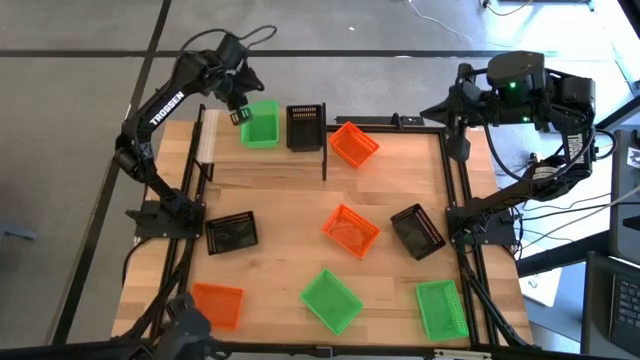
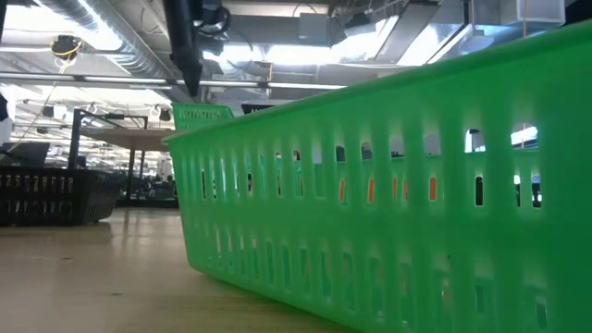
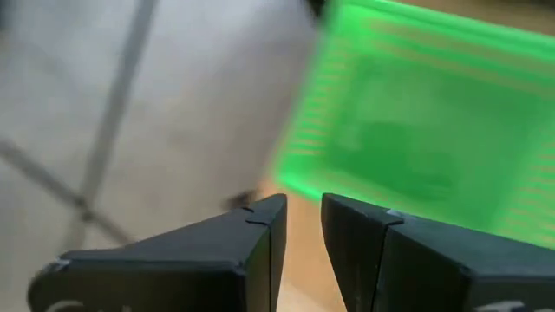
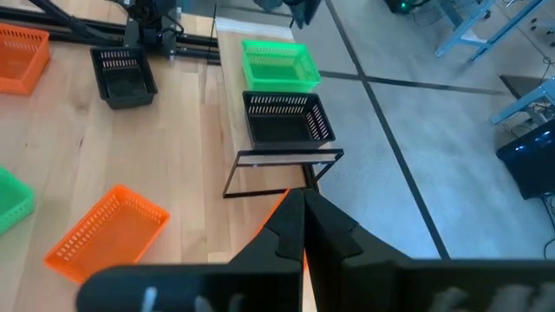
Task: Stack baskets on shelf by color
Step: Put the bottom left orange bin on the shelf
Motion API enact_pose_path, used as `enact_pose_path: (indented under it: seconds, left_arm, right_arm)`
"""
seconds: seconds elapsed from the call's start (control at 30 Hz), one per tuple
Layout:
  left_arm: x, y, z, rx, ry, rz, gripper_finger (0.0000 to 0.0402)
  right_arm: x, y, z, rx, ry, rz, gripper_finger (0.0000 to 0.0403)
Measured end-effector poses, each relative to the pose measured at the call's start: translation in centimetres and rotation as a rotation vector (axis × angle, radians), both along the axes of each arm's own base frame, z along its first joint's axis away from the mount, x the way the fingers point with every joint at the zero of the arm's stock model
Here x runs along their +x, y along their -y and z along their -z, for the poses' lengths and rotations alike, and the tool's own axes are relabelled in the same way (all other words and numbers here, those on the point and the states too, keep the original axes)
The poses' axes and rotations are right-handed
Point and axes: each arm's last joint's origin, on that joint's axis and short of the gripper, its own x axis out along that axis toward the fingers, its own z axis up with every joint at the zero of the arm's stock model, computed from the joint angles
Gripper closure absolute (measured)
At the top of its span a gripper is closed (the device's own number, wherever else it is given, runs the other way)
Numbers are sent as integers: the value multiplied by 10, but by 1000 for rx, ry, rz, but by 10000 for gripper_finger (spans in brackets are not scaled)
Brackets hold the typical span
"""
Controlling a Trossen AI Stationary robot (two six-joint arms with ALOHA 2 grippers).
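A green basket [image 1: 260,125] and a black basket [image 1: 305,127] stand side by side on the wooden shelf [image 1: 215,140] at the table's far edge. An orange basket [image 1: 353,145] sits to their right, past a black upright [image 1: 325,150]. My left gripper [image 1: 240,110] hovers at the green basket's far left corner. In the left wrist view its fingers [image 3: 299,208] stand a little apart and hold nothing, with the green basket [image 3: 416,130] beyond them. My right gripper [image 1: 452,102] waits shut and empty at the far right corner, as the right wrist view [image 4: 303,204] shows.
Loose on the tabletop are an orange basket [image 1: 350,230], two black baskets [image 1: 418,230] [image 1: 232,233], an orange one [image 1: 218,303] at the near left, and two green ones [image 1: 331,300] [image 1: 441,308] near the front edge. One green basket [image 2: 388,203] fills the low view.
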Motion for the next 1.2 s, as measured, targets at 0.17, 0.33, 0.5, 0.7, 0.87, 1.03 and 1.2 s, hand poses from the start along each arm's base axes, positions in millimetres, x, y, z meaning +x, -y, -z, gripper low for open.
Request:
enact_pose_path:
  seconds: [0.17,0.33,0.5,0.7,0.87,1.03,1.2]
  left_arm:
    - [-4,15,0,-186,93,32,335]
    - [-7,40,-15,-205,183,53,335]
    - [-17,78,-39,-167,270,66,335]
    - [-30,135,-61,-239,402,179,335]
    - [-37,179,-67,-344,430,316,335]
    - [-37,212,-66,-462,382,442,335]
    - [-31,240,-57,-587,317,523,335]
  right_arm:
    - [-2,-1,5,21,-52,-6,402]
    - [10,1,8,61,-68,-49,402]
    - [24,5,13,62,-103,-60,402]
    - [28,-4,14,98,-95,-139,402]
    - [31,-15,14,98,-98,-204,402]
    - [33,-24,14,132,-88,-229,402]
    - [35,-30,12,149,-65,-245,402]
